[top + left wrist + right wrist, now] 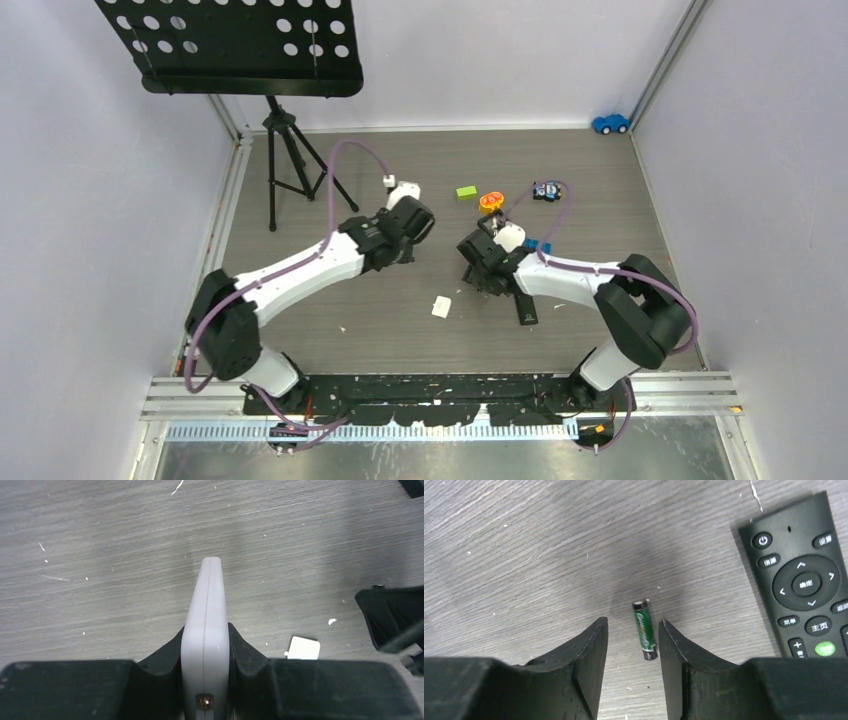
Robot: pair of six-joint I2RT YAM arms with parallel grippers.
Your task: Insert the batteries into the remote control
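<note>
My left gripper [206,628] is shut on a slim white remote [207,610], held edge-on above the floor; in the top view the left gripper [405,225] hides it. My right gripper [634,621] is open and low over the floor. A small green-labelled battery [644,630] lies flat between its fingertips, nearer the right finger [674,645], touching neither. In the top view the right gripper [478,255] hides the battery. No other batteries show.
A black remote [804,580] lies buttons-up right of the battery, also seen in the top view [526,306]. A white battery cover [441,307] lies between the arms. A green block [466,192], orange item [490,202], small toy [545,190] and tripod [290,160] stand farther back.
</note>
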